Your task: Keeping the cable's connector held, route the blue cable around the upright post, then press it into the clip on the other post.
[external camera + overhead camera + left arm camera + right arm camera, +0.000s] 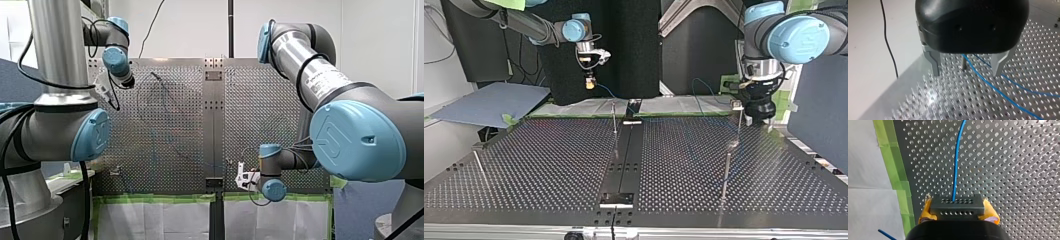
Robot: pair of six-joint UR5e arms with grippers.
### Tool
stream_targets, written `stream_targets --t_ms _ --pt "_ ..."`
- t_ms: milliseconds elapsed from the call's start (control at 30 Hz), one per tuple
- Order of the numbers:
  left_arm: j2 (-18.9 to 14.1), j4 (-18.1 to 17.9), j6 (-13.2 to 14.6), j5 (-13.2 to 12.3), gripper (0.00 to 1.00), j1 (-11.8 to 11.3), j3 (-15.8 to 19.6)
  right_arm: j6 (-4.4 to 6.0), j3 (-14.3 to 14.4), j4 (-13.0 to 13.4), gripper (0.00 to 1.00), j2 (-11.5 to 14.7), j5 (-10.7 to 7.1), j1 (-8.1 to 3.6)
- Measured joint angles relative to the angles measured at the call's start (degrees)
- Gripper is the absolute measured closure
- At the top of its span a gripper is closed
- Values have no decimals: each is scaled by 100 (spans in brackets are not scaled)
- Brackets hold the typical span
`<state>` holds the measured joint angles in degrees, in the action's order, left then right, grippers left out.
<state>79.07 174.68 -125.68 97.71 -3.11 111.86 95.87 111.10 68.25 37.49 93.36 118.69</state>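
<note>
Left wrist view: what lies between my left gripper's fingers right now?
Between the fingers of the open left gripper stands a thin upright post, with the blue cable running past it over the table. The left wrist view shows it.

The top of the upright post (963,63) and the blue cable (988,84)'s upper run lie hidden behind the left end effector (966,73); beyond it, the cable is cut off.

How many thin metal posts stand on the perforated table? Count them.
4 metal posts, by the top view: centre back, right back, right front, left front; more may be hidden.
</note>
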Motion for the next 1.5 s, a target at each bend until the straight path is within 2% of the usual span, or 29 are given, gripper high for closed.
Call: stream_targets --t_ms 433,633,833,1033,1500 --pt "-32 763 765 -214 0 217 -766 -52 -2 -17 100 0 -1 7" --pt "41 1124 1127 -413 0 322 -1127 -57 -1 -27 100 0 -1 9" --pt "125 1457 1459 -506 0 444 -1457 -57 -1 -11 100 0 -1 17" --pt "144 1770 1771 -385 0 557 -1590 -57 -2 -4 100 0 -1 18" --pt "146 2449 2544 -107 0 710 -1604 -58 -1 5 100 0 -1 29"
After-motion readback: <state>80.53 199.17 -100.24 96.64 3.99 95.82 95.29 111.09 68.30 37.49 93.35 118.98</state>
